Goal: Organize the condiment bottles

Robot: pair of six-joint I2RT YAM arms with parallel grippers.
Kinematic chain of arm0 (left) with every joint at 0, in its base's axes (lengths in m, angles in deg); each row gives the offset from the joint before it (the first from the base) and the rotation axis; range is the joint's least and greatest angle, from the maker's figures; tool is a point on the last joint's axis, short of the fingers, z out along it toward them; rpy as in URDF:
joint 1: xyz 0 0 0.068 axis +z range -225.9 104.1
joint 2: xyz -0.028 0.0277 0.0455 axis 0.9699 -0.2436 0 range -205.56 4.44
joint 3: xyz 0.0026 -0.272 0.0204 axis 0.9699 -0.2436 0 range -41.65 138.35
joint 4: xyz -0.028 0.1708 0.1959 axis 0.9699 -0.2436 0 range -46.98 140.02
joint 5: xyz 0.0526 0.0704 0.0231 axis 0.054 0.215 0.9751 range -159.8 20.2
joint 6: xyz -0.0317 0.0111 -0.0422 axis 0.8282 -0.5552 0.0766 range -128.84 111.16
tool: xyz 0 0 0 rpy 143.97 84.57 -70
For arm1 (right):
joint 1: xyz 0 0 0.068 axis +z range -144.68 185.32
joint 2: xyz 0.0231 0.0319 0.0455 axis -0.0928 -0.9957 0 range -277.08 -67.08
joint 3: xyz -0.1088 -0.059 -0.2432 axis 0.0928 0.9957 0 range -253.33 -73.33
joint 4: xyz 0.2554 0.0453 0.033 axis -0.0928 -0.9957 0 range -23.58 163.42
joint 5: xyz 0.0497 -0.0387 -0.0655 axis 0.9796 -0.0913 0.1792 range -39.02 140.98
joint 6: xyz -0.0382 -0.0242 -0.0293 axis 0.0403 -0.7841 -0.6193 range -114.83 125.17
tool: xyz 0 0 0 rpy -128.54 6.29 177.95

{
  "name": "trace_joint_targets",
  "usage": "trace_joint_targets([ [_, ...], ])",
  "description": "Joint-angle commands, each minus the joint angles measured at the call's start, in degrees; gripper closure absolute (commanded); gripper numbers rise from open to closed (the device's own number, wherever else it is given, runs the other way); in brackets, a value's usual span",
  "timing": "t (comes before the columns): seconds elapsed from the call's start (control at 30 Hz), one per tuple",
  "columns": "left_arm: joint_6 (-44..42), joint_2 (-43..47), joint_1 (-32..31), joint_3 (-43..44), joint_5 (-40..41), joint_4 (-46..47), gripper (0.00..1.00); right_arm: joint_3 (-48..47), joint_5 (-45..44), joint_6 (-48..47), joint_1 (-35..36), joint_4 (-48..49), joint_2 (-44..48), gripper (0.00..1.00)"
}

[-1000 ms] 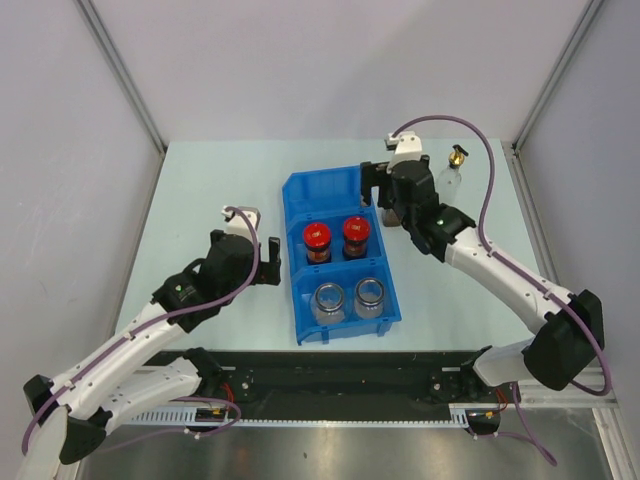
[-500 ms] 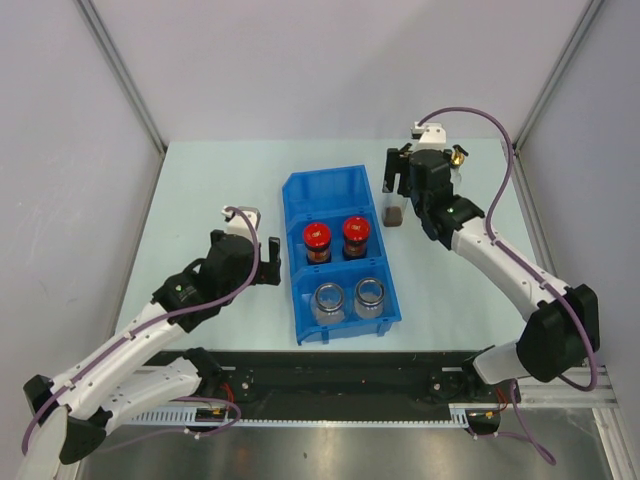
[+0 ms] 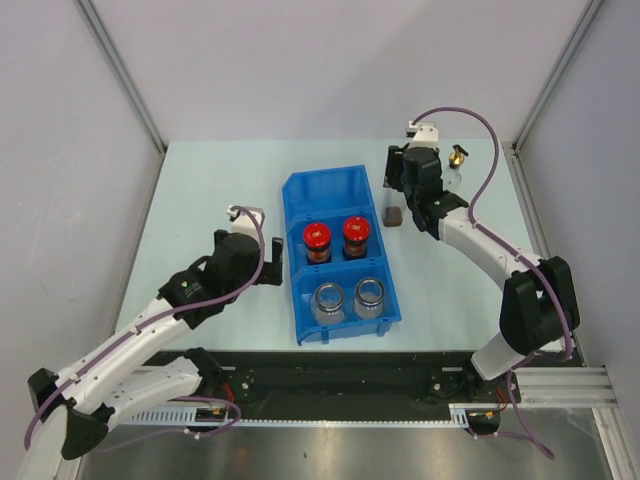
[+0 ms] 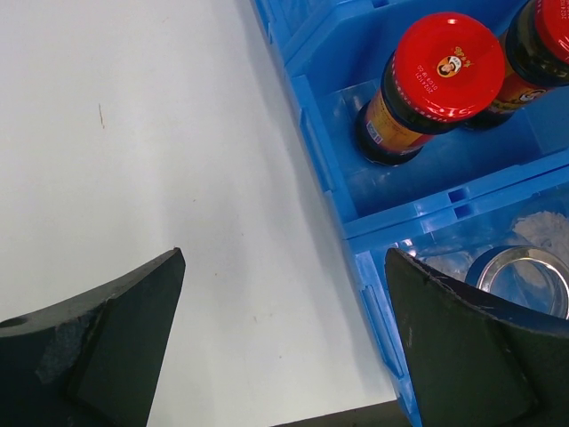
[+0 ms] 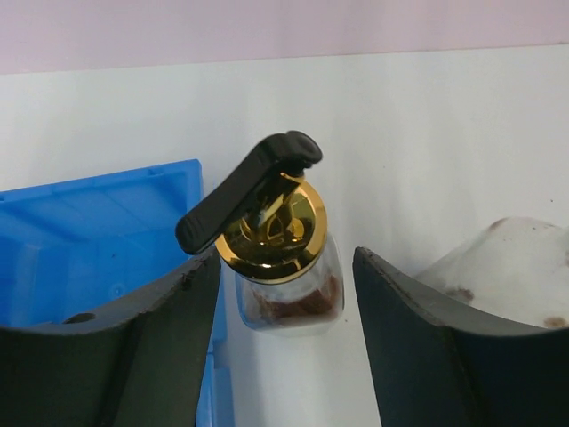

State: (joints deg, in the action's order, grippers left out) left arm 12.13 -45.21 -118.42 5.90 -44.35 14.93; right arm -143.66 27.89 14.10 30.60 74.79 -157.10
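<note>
Red-lidded jars (image 3: pixel 318 238) and silver-lidded jars (image 3: pixel 328 298) sit in the blue bin (image 3: pixel 325 192), spout bottles (image 3: pixel 457 158) not yet; left gripper (image 4: pixel 284 258) and right gripper (image 5: pixel 284 262) both gape empty.

Left gripper (image 4: pixel 284 260) and right gripper (image 5: pixel 284 256) both have fingers spread.

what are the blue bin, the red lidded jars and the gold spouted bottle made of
Bin: likely moulded plastic, opaque blue, slight sheen. Red-lidded jars: glossy red lids, probably plastic; brown bodies, glass or plastic, unclear. Spouted bottle: clear body, shiny gold metallic-looking cap, matte black lever.
</note>
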Motion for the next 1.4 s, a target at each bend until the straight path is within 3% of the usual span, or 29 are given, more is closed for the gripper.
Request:
trace_joint_targets([
  [0.0, 0.6, -0.4, 0.0, -0.2, 0.7, 1.3, 0.0, -2.3, -1.1, -0.2, -0.1, 5.6, -1.6, 0.39],
  [0.17, 0.6, -0.3, 0.0, -0.3, 0.5, 1.3, 0.0, -2.3, -1.8, -0.7, -0.2, 7.2, -2.5, 0.49],
  [0.27, 0.6, -0.1, 0.0, -0.4, 0.5, 1.3, 0.0, -2.3, -2.6, -0.3, -0.1, 7.4, -2.8, 0.64],
  [0.3, 0.6, 0.0, 0.0, -0.4, 0.5, 1.4, 0.0, -2.2, -2.7, -0.3, -0.1, 7.5, -2.8, 0.77],
  [0.37, 0.6, 0.0, 0.0, -0.4, 0.4, 1.3, 0.0, -2.2, -3.3, -0.1, -0.1, 7.9, -2.6, 0.89],
  [0.4, 0.6, 0.1, 0.0, -0.4, 0.4, 1.3, 0.0, -2.2, -3.4, -0.1, -0.1, 7.9, -2.5, 1.0],
  [0.87, 0.7, 1.0, 0.0, -0.5, 0.4, 1.2, 0.0, -2.3, -5.6, -4.3, 1.9, 12.2, 4.8, 1.0],
  [1.37, 1.1, 2.1, 0.0, -0.5, 0.8, 1.3, 0.0, -9.3, -7.1, -8.8, 5.4, 12.7, 9.1, 1.0],
])
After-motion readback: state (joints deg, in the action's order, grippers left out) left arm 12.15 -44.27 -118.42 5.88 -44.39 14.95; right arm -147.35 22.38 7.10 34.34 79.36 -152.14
